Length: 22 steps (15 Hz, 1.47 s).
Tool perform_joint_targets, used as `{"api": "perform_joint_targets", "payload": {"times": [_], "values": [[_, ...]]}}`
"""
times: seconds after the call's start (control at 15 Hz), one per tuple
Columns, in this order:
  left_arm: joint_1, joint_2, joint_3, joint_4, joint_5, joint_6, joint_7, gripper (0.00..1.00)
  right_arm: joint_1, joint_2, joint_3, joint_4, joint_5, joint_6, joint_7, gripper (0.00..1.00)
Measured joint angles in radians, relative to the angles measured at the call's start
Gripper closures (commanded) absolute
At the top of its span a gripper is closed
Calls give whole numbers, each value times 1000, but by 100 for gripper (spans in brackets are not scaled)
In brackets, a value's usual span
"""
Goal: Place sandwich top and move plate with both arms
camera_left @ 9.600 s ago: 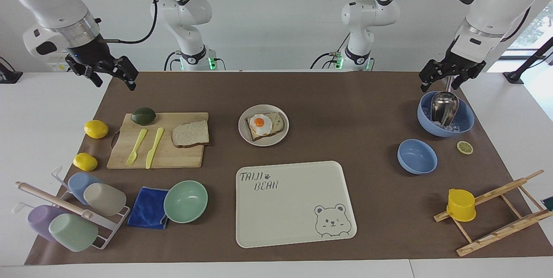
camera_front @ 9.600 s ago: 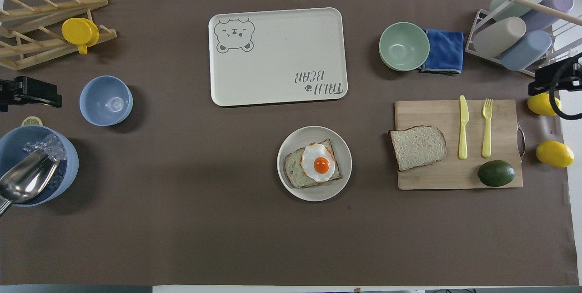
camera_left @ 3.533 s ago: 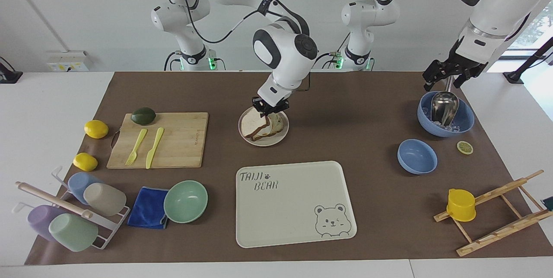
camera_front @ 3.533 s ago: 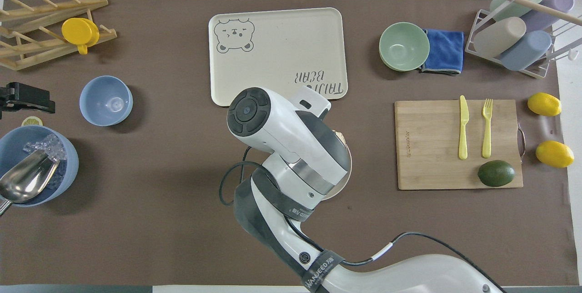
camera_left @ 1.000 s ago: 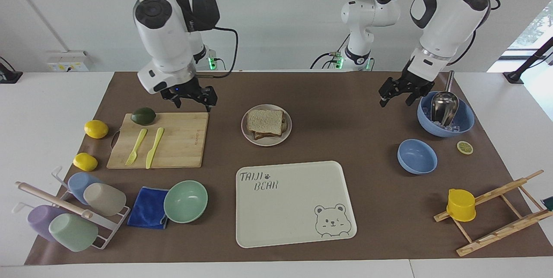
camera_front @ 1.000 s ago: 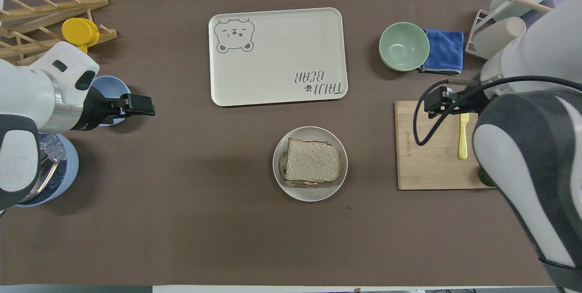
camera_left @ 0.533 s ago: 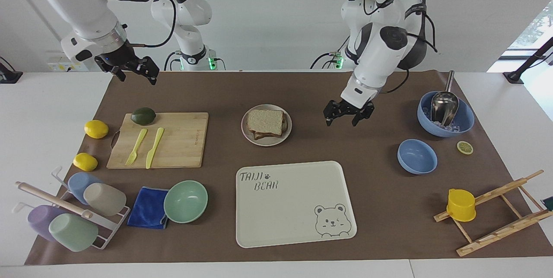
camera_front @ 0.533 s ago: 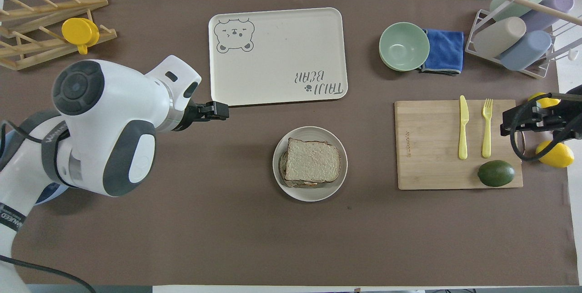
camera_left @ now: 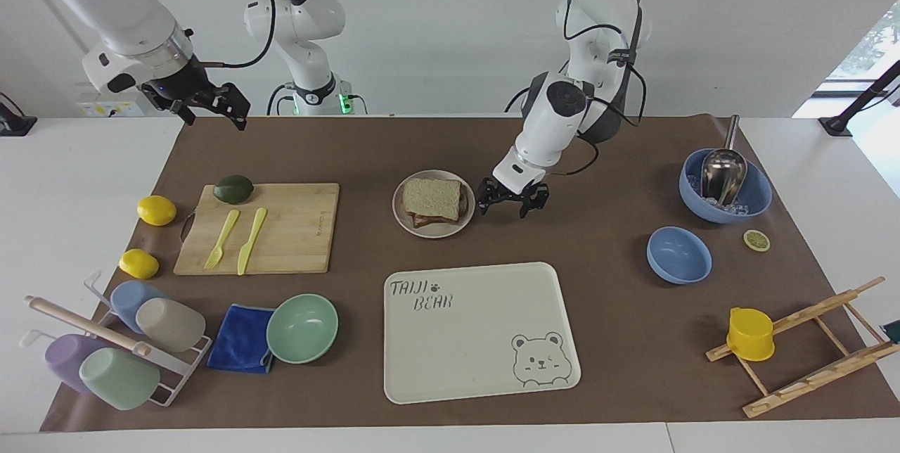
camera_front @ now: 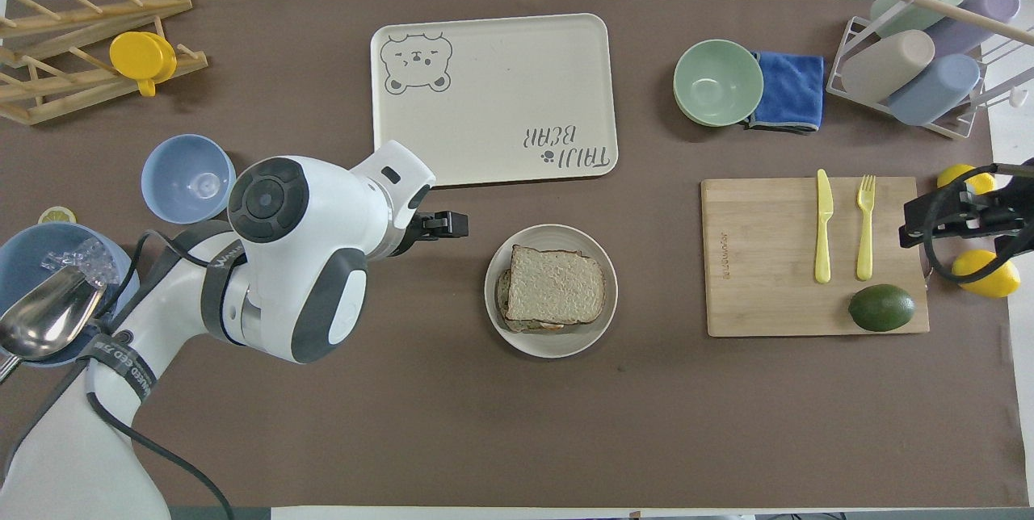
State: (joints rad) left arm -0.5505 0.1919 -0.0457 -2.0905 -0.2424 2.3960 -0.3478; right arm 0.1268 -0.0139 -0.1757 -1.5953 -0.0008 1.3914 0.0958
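Observation:
The sandwich top (camera_left: 431, 194), a pale bread slice with a brown crust, lies on the stack in the round beige plate (camera_left: 439, 231) at the table's middle. It also shows in the overhead view (camera_front: 555, 284) on the plate (camera_front: 549, 346); the egg is hidden under it. My left gripper (camera_left: 503, 207) is open and empty, low over the mat just beside the plate's rim toward the left arm's end, apart from it. My right gripper (camera_left: 207, 110) is open and empty, raised over the mat's corner by the cutting board at the right arm's end.
A cream bear tray (camera_left: 478, 330) lies farther from the robots than the plate. A cutting board (camera_left: 260, 228) holds a fork, a knife and an avocado. Two blue bowls (camera_left: 678, 254), a mint bowl (camera_left: 302, 328), a cup rack and a wooden rack stand around.
My left gripper has come down and across toward the plate's rim. My right gripper has stayed raised by the cutting board's end. The sandwich top has moved from the cutting board onto the egg, and the plate has hardly moved.

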Motion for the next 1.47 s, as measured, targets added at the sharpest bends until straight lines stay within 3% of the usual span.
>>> {"api": "perform_joint_targets", "payload": {"times": [0.13, 0.4, 0.87, 1.2, 1.47], "values": [[-23, 14, 0, -1, -2, 2, 0, 8, 0, 2, 0, -21, 0, 1, -1, 0], [-33, 16, 1, -6, -19, 2, 0, 30, -19, -5, -7, -54, 0, 6, -2, 0], [-46, 30, 2, -25, -33, 30, -1, 40, -50, -13, -8, -56, 0, 27, -129, 0], [-56, 30, 1, -25, -49, 42, -7, 60, -97, -14, 26, -56, 0, 28, -147, 0], [-69, 34, 3, -27, -51, 51, -28, 60, -110, -18, 45, -56, 0, 28, -148, 0]]}}
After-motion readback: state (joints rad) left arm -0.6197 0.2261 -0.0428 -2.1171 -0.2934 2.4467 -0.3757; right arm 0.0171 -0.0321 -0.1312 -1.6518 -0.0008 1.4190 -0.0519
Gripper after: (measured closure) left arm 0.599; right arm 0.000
